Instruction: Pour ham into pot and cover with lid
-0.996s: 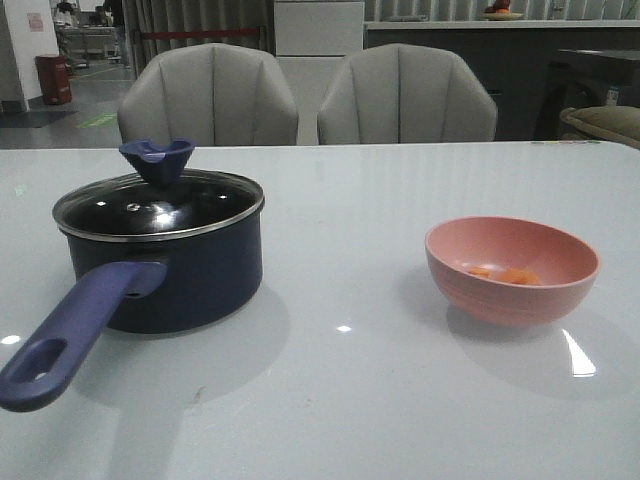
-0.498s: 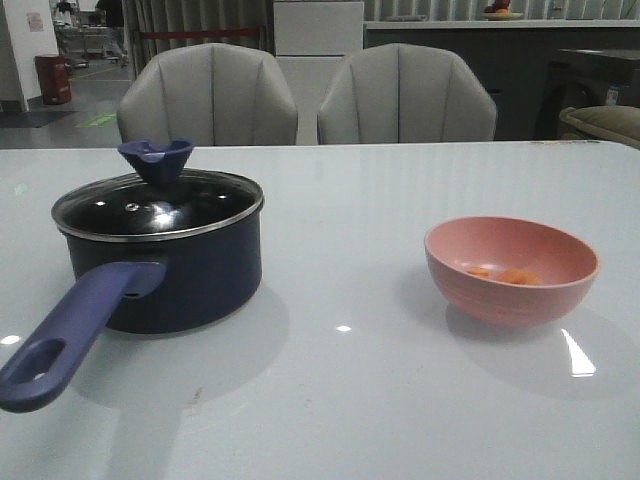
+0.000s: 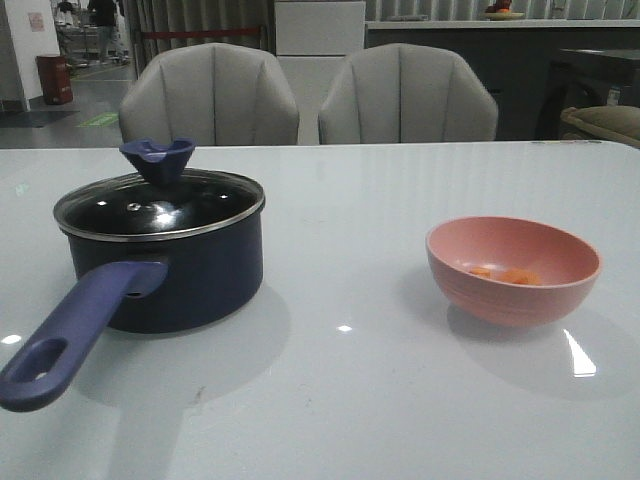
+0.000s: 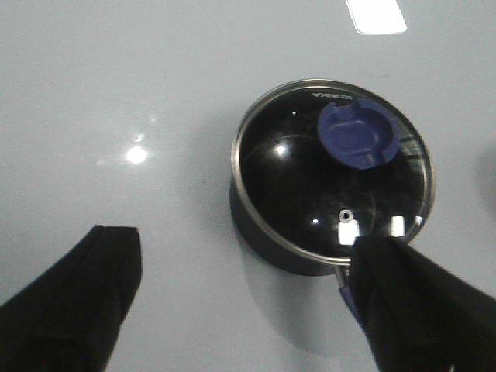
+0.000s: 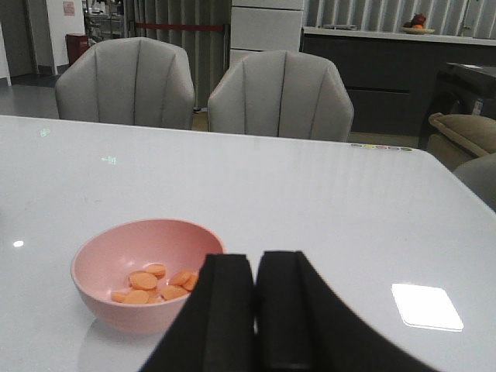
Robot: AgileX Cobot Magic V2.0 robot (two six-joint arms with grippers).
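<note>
**Ham sitting in the pink bowl, pot lidded, both arms clear**

Ham (image 3: 505, 274) is lying as a handful of orange pieces at the bottom of the pink bowl (image 3: 512, 268), on the robot's right side of the table, well apart from the pot.

The white table (image 3: 340, 400) is filling most of the front view, with two grey chairs (image 3: 210, 95) standing behind its far edge.

The pot (image 3: 165, 260) is sitting on the left side of the table, dark navy, with its long purplish-blue handle (image 3: 75, 325) pointing toward the near left corner. The lid (image 3: 160, 203) is resting flat on the pot's rim, glass with a metal edge, and its dark blue flared knob (image 3: 157, 158) is standing upright in the middle. Seen from the left wrist, the lid is covering the pot fully, and a small steam hole is showing through the glass.

The bowl is standing upright, and the right wrist view is showing the ham in it as flat, round orange slices gathered on one side of the bottom.

The left gripper (image 4: 248, 302) is hanging above the table beside the pot with its fingers spread wide and nothing between them; one finger (image 4: 411, 302) is overlapping the pot's edge in the picture.

The right gripper (image 5: 256, 310) is hovering just beside the bowl with its two fingers pressed together, holding nothing.
</note>
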